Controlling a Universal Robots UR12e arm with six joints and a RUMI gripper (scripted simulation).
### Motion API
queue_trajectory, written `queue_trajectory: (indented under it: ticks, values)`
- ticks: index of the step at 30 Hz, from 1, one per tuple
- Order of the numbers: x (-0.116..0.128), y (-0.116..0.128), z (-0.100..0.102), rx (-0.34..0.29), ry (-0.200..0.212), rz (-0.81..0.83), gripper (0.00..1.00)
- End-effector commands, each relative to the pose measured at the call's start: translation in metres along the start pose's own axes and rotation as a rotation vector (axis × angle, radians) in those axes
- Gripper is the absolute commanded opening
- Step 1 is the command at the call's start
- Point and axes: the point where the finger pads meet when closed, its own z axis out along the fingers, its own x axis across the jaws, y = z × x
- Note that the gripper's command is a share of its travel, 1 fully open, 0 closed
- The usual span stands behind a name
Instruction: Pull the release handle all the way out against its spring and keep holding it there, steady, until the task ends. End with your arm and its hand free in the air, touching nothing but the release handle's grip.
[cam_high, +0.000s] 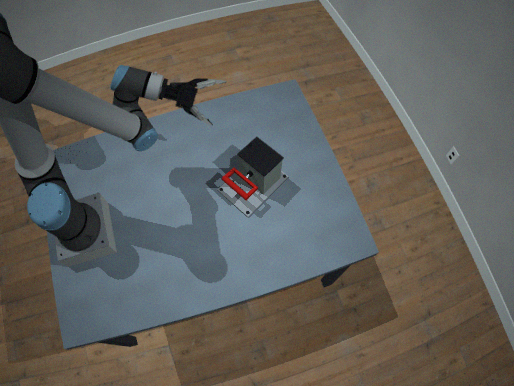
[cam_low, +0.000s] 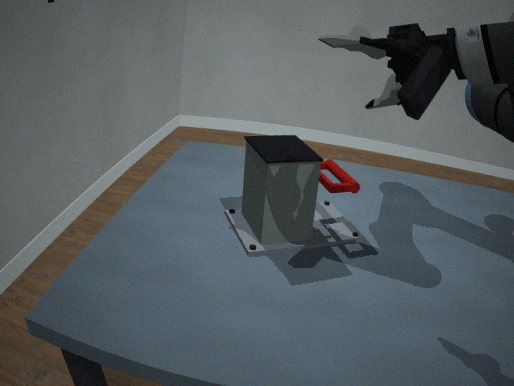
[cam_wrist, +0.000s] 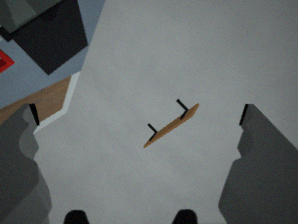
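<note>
The grey housing block stands near the middle of the table on a bolted base plate, and it closes off the red release handle from behind. On the handle's side of the block the air is open above the plate and out toward the arm's pedestal. The gripper hangs high and well apart from the block near the table's far edge, jaws spread wide on nothing, with open air between it and the block.

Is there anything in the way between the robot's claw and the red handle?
No. In the top view, only bare blue table and shadow lie between the open gripper and the red handle. The gripper hangs in the air, holding nothing.
</note>
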Motion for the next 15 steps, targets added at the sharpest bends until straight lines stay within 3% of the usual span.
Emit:
queue_trajectory:
  ticks: [1, 8, 10, 15]
  values:
    - [-0.001, 0.0, 0.005, 0.006, -0.01, -0.009, 1.0]
    - [-0.011, -0.003, 0.031, 0.047, -0.072, -0.064, 1.0]
    - [-0.011, -0.003, 0.031, 0.047, -0.072, -0.064, 1.0]
    - [-0.027, -0.004, 0.062, 0.105, -0.154, -0.125, 1.0]
